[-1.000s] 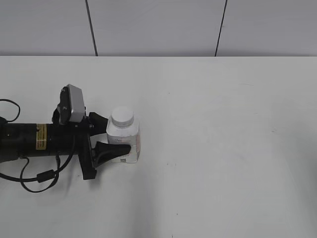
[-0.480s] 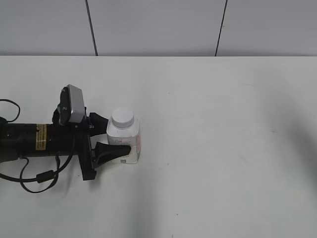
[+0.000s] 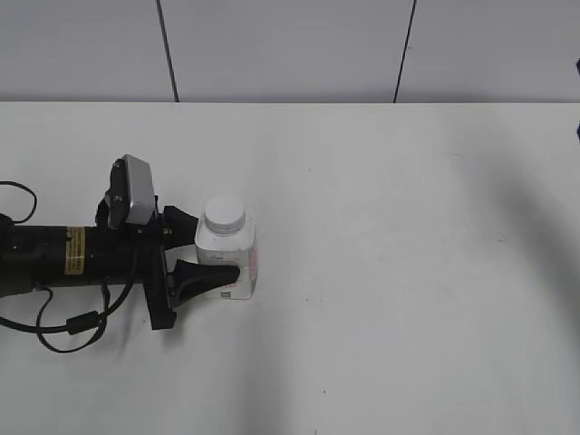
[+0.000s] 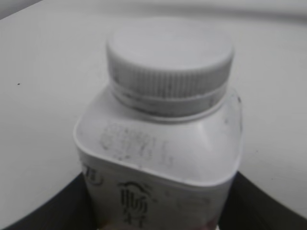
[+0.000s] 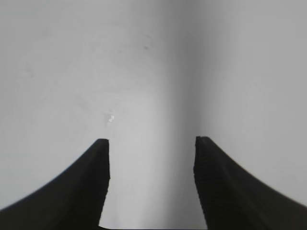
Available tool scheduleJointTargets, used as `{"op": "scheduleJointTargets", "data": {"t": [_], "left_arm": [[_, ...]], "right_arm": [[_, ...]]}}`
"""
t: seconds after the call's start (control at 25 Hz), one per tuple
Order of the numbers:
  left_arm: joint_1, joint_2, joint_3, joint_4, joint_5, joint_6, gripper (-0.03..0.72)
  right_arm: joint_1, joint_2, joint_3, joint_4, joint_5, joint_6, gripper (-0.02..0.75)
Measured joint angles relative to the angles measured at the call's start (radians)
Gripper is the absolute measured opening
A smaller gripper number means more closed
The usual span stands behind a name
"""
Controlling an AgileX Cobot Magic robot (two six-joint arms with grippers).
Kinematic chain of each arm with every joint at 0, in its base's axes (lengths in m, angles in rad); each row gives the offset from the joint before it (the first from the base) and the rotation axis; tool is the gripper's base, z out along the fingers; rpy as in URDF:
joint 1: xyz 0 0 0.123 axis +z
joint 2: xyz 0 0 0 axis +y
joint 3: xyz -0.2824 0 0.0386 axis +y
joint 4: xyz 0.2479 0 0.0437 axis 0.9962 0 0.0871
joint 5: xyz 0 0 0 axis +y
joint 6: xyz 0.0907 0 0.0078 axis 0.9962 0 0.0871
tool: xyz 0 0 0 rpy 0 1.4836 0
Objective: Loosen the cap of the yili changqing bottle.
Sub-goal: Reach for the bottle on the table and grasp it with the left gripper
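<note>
The yili changqing bottle (image 3: 228,263) stands upright on the white table, left of the middle. It is white with pink-red print, and its white ribbed cap (image 3: 224,214) sits on the neck. My left gripper (image 3: 207,249) comes in from the left and is shut on the bottle's body, one black finger on each side. In the left wrist view the bottle (image 4: 158,158) and cap (image 4: 170,57) fill the frame, with the left gripper's fingers (image 4: 158,215) at the lower corners. My right gripper (image 5: 151,141) is open and empty above bare table.
The left arm and its cables (image 3: 54,263) lie along the table's left side. A grey panelled wall (image 3: 290,45) stands behind the table's far edge. A dark sliver of the right arm (image 3: 577,68) shows at the right edge, with a soft shadow under it.
A shadow has spread over the right side of the table and a dark sliver has come in at the right edge. The left gripper and bottle have not moved.
</note>
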Motion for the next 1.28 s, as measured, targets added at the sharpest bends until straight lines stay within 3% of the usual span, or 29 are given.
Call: {"op": "scheduleJointTargets", "data": {"t": [0.12, 0.24, 0.92, 1.28], "left_arm": [[0.000, 0.000, 0.000, 0.000, 0.000, 0.000, 0.414], [0.000, 0.000, 0.000, 0.000, -0.001, -0.001, 0.414], [0.000, 0.000, 0.000, 0.000, -0.001, -0.001, 0.414], [0.000, 0.000, 0.000, 0.000, -0.001, -0.001, 0.414]], "right_arm": [[0.016, 0.046, -0.050, 0.094, 0.001, 0.002, 0.445], [0.071, 0.081, -0.093, 0.112, 0.003, 0.011, 0.443], [0.592, 0.399, -0.428, 0.127, 0.004, 0.141, 0.441], [0.725, 0.522, -0.560, 0.135, 0.005, 0.144, 0.441]]}}
